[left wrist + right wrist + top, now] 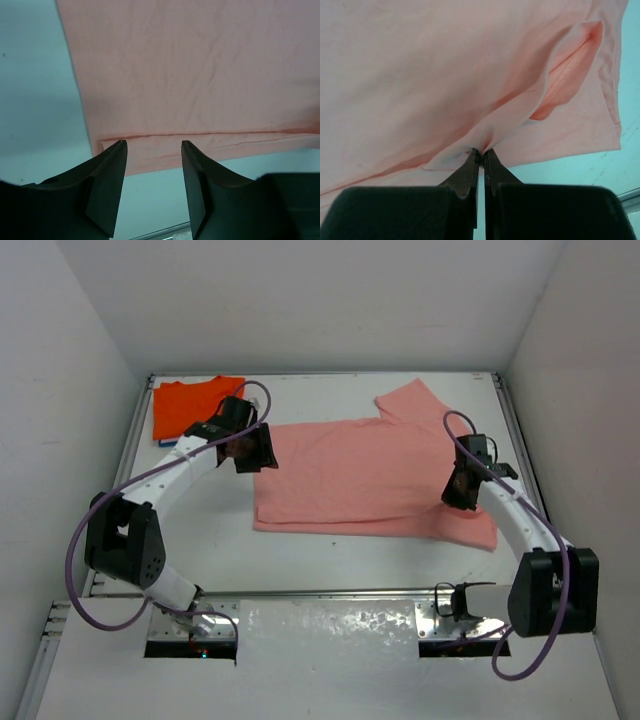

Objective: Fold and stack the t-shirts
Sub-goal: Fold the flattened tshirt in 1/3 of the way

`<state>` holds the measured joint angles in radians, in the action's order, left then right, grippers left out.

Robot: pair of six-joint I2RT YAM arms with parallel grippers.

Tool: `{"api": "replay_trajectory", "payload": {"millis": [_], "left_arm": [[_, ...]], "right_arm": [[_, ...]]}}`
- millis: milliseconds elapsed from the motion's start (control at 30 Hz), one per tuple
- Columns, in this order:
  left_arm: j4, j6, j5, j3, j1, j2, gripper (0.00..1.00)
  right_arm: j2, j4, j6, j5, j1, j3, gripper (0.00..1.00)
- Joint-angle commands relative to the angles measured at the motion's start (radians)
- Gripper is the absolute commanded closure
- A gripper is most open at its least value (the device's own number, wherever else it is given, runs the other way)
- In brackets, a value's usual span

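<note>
While fast on salmon t-shirt [445,75], right pincer [481,154] beside its sleeve [570,75].

Top view's bright and even, diffuse light pouring down from overhead and off the white walls, so the arms throw only soft, faint shadows onto the table [215,540]. There's glare, a mottled hot patch on the metal plate [330,625] at the near edge. The orange t-shirt [190,400] reads vivid, the salmon-pink t-shirt [350,475] crisp. Left wrist view is dimmer, a teal cast over the tabletop, and the left gripper [154,150] is a near-black, soft-edged silhouette. Right wrist view runs washed-out, cloth bleaching pale toward the top left, shadow gathering inside its fold, the right gripper [481,152] dark and blurred.
</note>
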<state>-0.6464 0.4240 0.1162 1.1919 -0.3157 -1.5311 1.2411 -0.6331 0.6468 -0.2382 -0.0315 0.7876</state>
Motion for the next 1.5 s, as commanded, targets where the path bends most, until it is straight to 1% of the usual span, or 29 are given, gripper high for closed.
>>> {"api": "replay_trajectory", "payload": {"millis": [0, 133, 167, 200, 233, 267, 300, 367, 400, 467, 500, 567, 667, 733, 767, 800, 833, 867, 900, 933, 1067, 1200, 1300, 1467], "left_arm": [[-0.004, -0.002, -0.021, -0.003, -0.008, 0.037, 0.55], [-0.006, -0.002, -0.021, 0.001, -0.008, 0.031, 0.55], [-0.01, -0.002, -0.023, 0.008, -0.008, 0.025, 0.55], [-0.01, -0.002, -0.023, 0.009, -0.008, 0.022, 0.55], [-0.013, -0.002, -0.021, 0.012, -0.008, 0.017, 0.55], [-0.015, -0.004, -0.02, 0.017, -0.008, 0.011, 0.55], [-0.015, -0.005, -0.02, 0.021, -0.008, 0.006, 0.55], [-0.016, -0.008, -0.026, 0.021, -0.008, 0.003, 0.55], [-0.015, -0.008, -0.029, 0.021, -0.008, 0.002, 0.54], [-0.013, -0.01, -0.029, 0.024, -0.008, -0.007, 0.54], [-0.013, -0.01, -0.029, 0.025, -0.008, -0.009, 0.54], [-0.004, -0.007, -0.029, 0.021, -0.008, -0.015, 0.55], [0.005, -0.008, -0.018, 0.018, -0.008, -0.027, 0.55], [0.004, -0.019, -0.01, 0.02, -0.01, -0.038, 0.55], [0.001, -0.025, -0.007, 0.02, -0.008, -0.044, 0.55], [-0.01, -0.036, -0.007, 0.02, -0.008, -0.049, 0.55], [-0.015, -0.04, -0.007, 0.015, -0.008, -0.05, 0.55], [-0.021, -0.045, -0.009, 0.009, -0.008, -0.05, 0.55], [-0.028, -0.047, -0.01, -0.004, -0.01, -0.047, 0.55], [-0.035, -0.045, -0.015, -0.014, -0.008, -0.043, 0.55], [-0.061, -0.005, -0.013, -0.054, -0.01, -0.024, 0.55], [-0.079, 0.035, -0.012, -0.11, -0.014, 0.017, 0.55], [-0.065, 0.053, -0.003, -0.153, -0.022, 0.035, 0.56], [-0.038, 0.065, 0.002, -0.207, -0.023, 0.025, 0.57]], "right_arm": [[0.043, 0.009, -0.036, -0.027, -0.002, 0.042, 1.0], [0.144, 0.041, -0.098, -0.026, -0.002, 0.107, 1.0], [0.194, 0.053, -0.111, 0.018, -0.002, 0.119, 0.95], [0.22, 0.05, -0.137, 0.036, -0.002, 0.159, 0.71], [0.245, 0.038, -0.147, 0.045, -0.002, 0.182, 0.65], [0.268, 0.027, -0.151, 0.03, -0.002, 0.2, 0.61], [0.264, 0.024, -0.154, 0.03, 0.005, 0.225, 0.55], [0.248, 0.026, -0.15, 0.04, 0.033, 0.249, 0.46], [0.254, -0.02, -0.141, 0.033, 0.068, 0.3, 0.41], [0.282, -0.086, -0.128, 0.013, 0.116, 0.352, 0.41], [0.314, -0.129, -0.116, -0.01, 0.125, 0.384, 0.41], [0.339, -0.154, -0.107, -0.036, 0.133, 0.401, 0.41], [0.359, -0.129, -0.101, -0.047, 0.133, 0.395, 0.44], [0.394, -0.106, -0.176, -0.018, 0.137, 0.401, 0.44], [0.409, -0.109, -0.243, -0.023, 0.139, 0.409, 0.45], [0.423, -0.096, -0.271, -0.023, 0.153, 0.401, 0.46], [0.42, -0.071, -0.294, 0.005, 0.165, 0.382, 0.48], [0.411, 0.0, -0.329, 0.048, 0.18, 0.33, 0.48], [0.394, 0.028, -0.338, 0.127, 0.214, 0.309, 0.48], [0.394, 0.042, -0.343, 0.149, 0.226, 0.299, 0.48], [0.429, -0.003, -0.401, 0.171, 0.261, 0.346, 0.49], [0.439, -0.028, -0.409, 0.158, 0.286, 0.363, 0.5], [0.419, 0.032, -0.394, 0.178, 0.309, 0.306, 0.5], [0.435, 0.078, -0.397, 0.188, 0.327, 0.268, 0.52]]}}
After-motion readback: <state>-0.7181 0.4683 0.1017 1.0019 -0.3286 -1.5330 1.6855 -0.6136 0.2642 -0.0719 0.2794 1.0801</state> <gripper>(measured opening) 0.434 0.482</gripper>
